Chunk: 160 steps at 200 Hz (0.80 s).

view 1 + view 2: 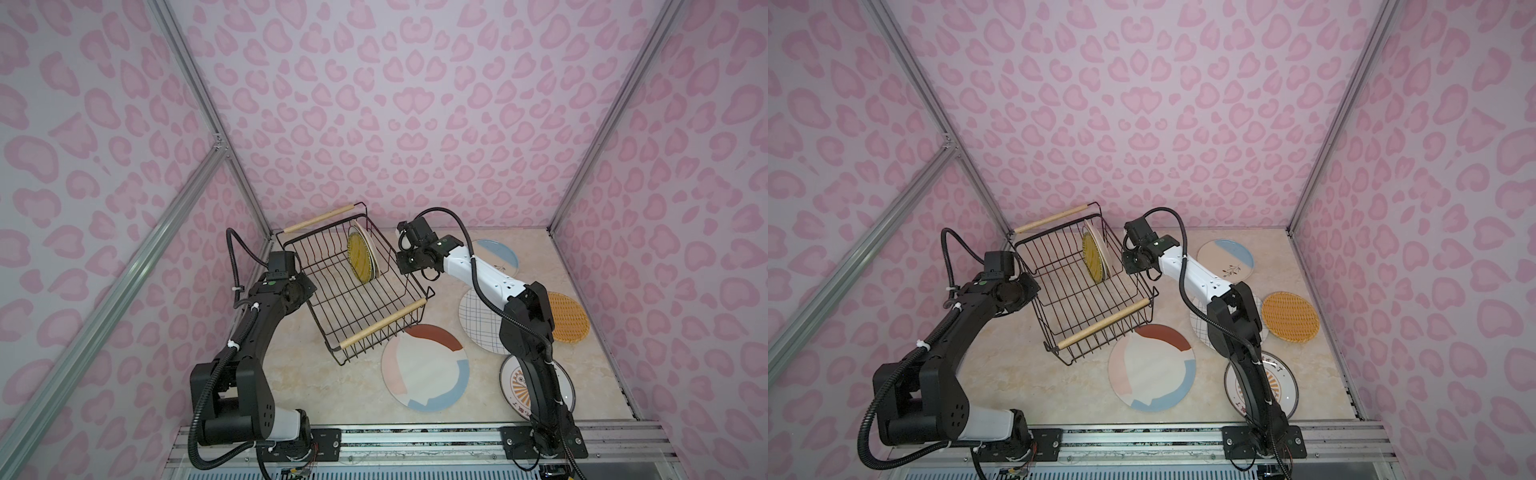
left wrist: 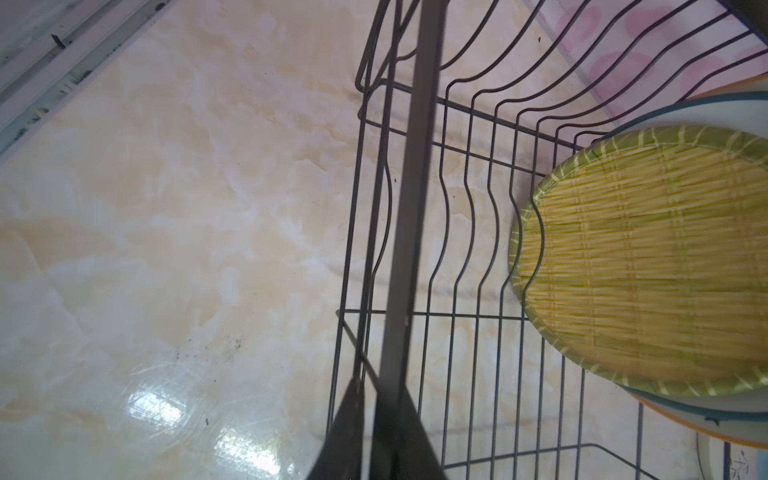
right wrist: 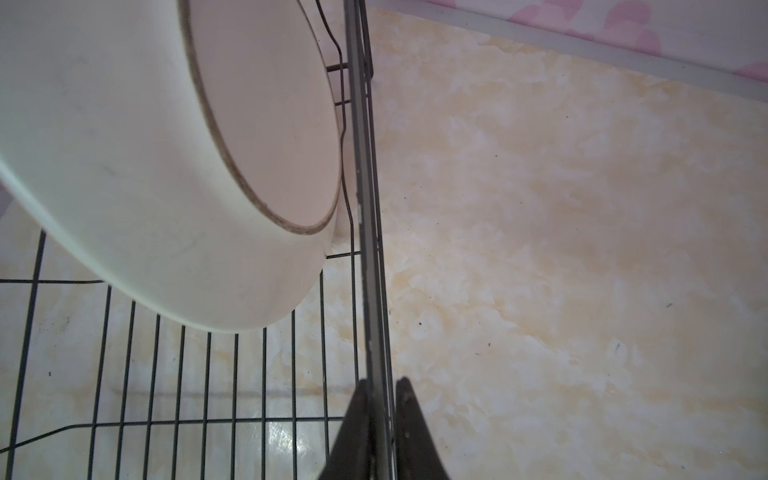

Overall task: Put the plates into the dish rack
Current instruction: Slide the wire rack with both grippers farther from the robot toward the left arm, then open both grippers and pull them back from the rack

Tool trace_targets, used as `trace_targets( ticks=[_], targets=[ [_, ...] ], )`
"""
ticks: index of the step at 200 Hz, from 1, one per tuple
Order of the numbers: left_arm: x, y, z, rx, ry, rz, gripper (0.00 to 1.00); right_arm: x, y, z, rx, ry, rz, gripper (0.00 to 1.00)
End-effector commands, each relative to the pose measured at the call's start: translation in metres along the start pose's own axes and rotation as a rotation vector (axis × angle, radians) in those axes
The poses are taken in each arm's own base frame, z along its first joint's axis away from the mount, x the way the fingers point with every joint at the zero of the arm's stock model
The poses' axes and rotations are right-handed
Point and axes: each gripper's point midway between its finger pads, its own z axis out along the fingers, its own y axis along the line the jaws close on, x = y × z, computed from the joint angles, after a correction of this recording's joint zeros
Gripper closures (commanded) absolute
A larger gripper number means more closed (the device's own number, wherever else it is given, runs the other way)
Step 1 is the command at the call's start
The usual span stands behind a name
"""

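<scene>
Black wire dish rack [image 1: 382, 328], pale wooden handles, left fingers [image 2: 345, 436] and right fingers [image 3: 353, 428] opening around its rim.

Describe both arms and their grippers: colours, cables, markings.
The left arm is black with a white section by its base; the right arm has a black lower link and a white forearm dotted with holes. A ribbed black cable hose, held by white ties, runs along each, and each wrist shows a green mark. The left gripper and right gripper have dark, tapered fingers.
</scene>
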Motion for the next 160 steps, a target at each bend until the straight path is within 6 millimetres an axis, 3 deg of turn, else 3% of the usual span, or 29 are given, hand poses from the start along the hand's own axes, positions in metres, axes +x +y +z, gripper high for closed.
trace_targets(
  ticks=[1,57,104,126,160],
  targets=[
    [0.002,-0.001,-0.005,0.011,0.0,-0.033,0.78,-0.002,-0.005,-0.003,0.011,-0.012,0.027,0.85],
    [-0.015,-0.018,-0.042,0.078,-0.053,-0.019,0.52,-0.012,-0.009,-0.022,-0.006,-0.055,0.05,0.7],
    [-0.028,-0.049,-0.115,0.244,-0.12,0.055,0.35,-0.035,-0.02,-0.07,-0.013,-0.156,0.094,0.52],
    [-0.016,-0.065,-0.154,0.385,-0.117,0.117,0.28,-0.042,-0.034,-0.106,-0.009,-0.229,0.129,0.45],
    [0.028,-0.082,-0.196,0.61,-0.021,0.184,0.25,-0.023,-0.057,-0.157,-0.003,-0.316,0.194,0.36]
  ],
)
